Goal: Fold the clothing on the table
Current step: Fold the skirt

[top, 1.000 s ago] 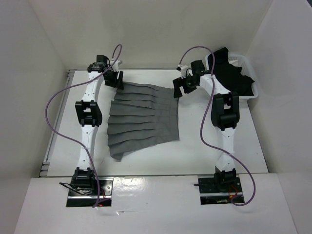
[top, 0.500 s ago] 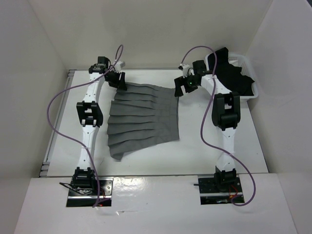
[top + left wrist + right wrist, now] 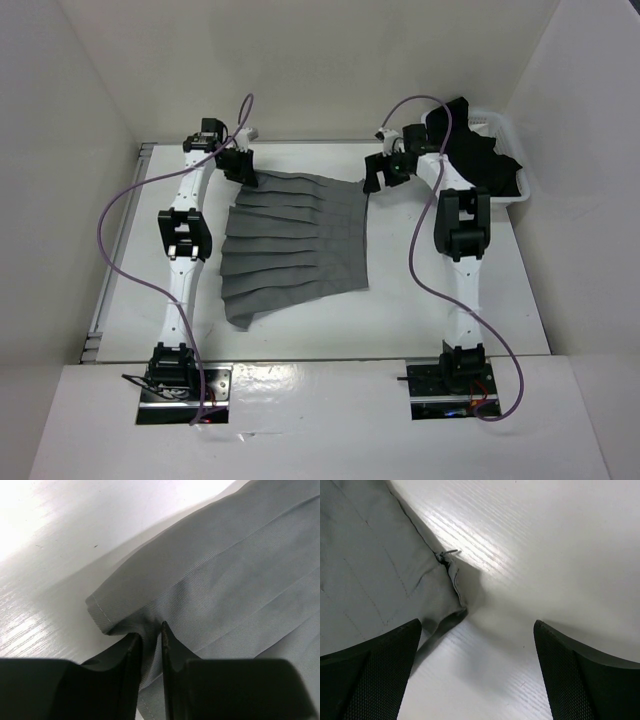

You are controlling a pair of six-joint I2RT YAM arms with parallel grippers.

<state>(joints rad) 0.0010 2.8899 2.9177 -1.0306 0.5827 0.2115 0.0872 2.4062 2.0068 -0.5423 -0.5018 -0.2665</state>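
1. We see the grey skirt (image 3: 300, 240) lying flat in the middle of the desk (image 3: 420, 320).
2. Left claw (image 3: 148, 642) pinches its 11 o'clock corner. Right claw (image 3: 477, 630) hangs spread over the 1 o'clock corner. We judge this sets up a paired lift to fold.
3. Left fingers (image 3: 115, 680) hide the bite depth; possibly hem only.
4. Black garment (image 3: 480, 160) at 2 o'clock is partly covered by the right arm (image 3: 460, 225).

Grey pleated skirt (image 3: 300, 240), white table (image 3: 330, 325)
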